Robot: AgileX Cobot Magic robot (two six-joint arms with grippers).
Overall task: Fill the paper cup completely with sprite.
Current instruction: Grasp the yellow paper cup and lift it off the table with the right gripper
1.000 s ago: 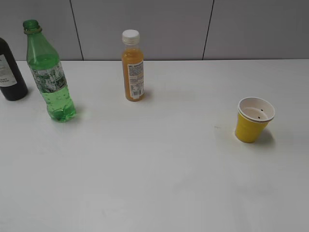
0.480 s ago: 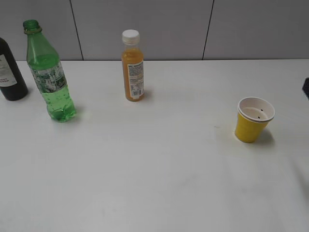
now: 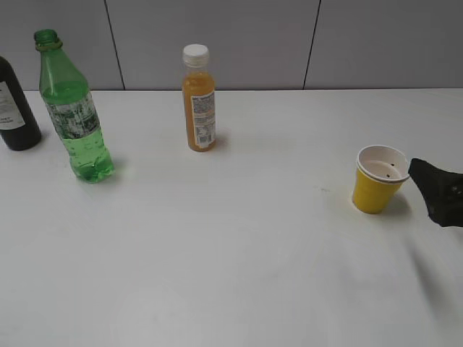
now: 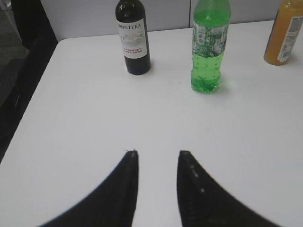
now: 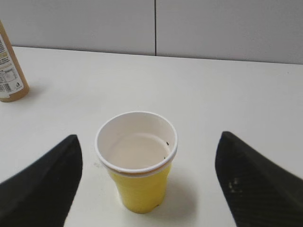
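The paper cup (image 3: 377, 189) is yellow with a white rim and stands upright on the right of the white table. In the right wrist view the cup (image 5: 139, 187) sits between my right gripper's (image 5: 149, 138) wide-open fingers, not touching them; its white inside shows a few dark specks. In the exterior view the right gripper (image 3: 434, 189) is just right of the cup. The sprite (image 3: 76, 108) is a tall capped green bottle at the far left, also in the left wrist view (image 4: 208, 47). My left gripper (image 4: 158, 153) is open and empty, well short of the bottle.
An orange juice bottle (image 3: 199, 101) with a white cap stands at the back middle, also in the wrist views (image 4: 284, 33) (image 5: 9, 71). A dark bottle (image 3: 14, 108) with a white label stands left of the sprite (image 4: 133, 38). The table's left edge (image 4: 28, 118) drops off.
My right gripper has come into the exterior view from the right edge and moved left up to the cup. The bottles and the cup have not moved.
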